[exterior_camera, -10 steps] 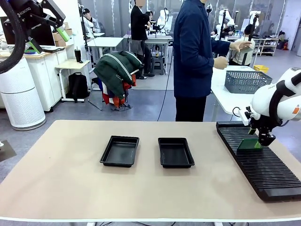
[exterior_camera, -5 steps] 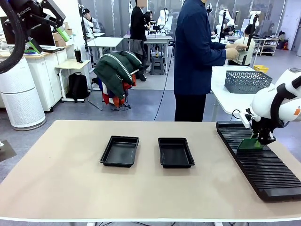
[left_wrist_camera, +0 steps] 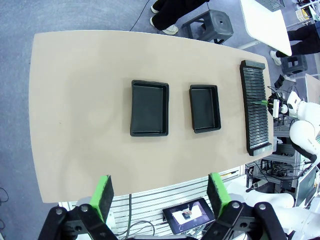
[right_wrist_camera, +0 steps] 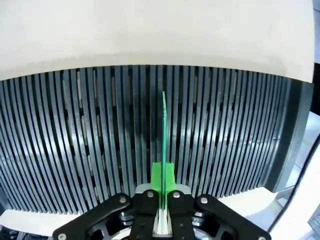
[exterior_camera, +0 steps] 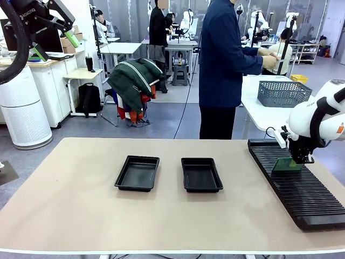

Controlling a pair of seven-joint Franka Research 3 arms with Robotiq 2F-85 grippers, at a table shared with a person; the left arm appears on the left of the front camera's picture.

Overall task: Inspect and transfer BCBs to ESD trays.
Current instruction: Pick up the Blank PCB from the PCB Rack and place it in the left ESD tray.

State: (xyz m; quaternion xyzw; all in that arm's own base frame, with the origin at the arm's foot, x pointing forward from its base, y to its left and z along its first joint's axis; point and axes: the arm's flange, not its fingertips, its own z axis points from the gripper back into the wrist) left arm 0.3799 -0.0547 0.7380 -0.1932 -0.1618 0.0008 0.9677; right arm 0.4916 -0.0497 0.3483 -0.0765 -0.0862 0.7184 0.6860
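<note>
You are just taking hold of a board. Your left gripper [left_wrist_camera: 160,195] hangs high over the table [left_wrist_camera: 75,125], fingers wide apart, holding nothing. The left tray [exterior_camera: 137,172] and the right tray [exterior_camera: 201,174] sit side by side in the middle of the table, and both are empty. By the table's right edge, near the far corner, one green board [exterior_camera: 284,165] stands in the black rack [exterior_camera: 307,205]. Your right gripper [exterior_camera: 298,159] is pinched shut on the board's top edge. You have yet to lift it, look at it and lay it in a tray. The right wrist camera sees the board edge-on, so its face is hidden. From the front, the gripper covers part of it.
</note>
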